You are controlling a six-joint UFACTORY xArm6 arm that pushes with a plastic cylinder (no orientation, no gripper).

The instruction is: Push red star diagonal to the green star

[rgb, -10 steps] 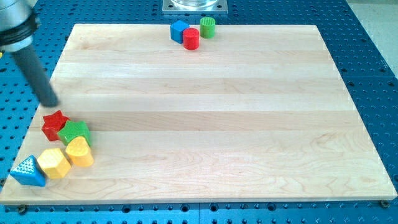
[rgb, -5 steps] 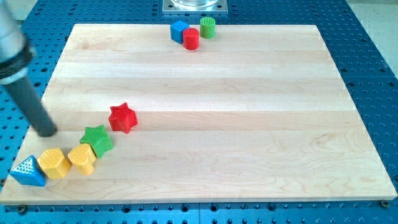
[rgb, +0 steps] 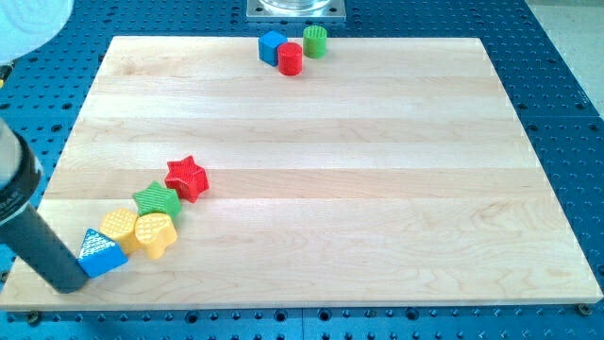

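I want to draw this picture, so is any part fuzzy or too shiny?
In the camera view, the blocks look sharp: the red star and green star have crisp edges. The wooden board shows only a soft sheen and faint shadows. My tip is clear, but the pale thing in the top-left corner is blurry.

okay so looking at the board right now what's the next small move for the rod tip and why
Probably lift my tip away from the blue triangle and stop: the red star already sits diagonally up-right of the green star, touching it.
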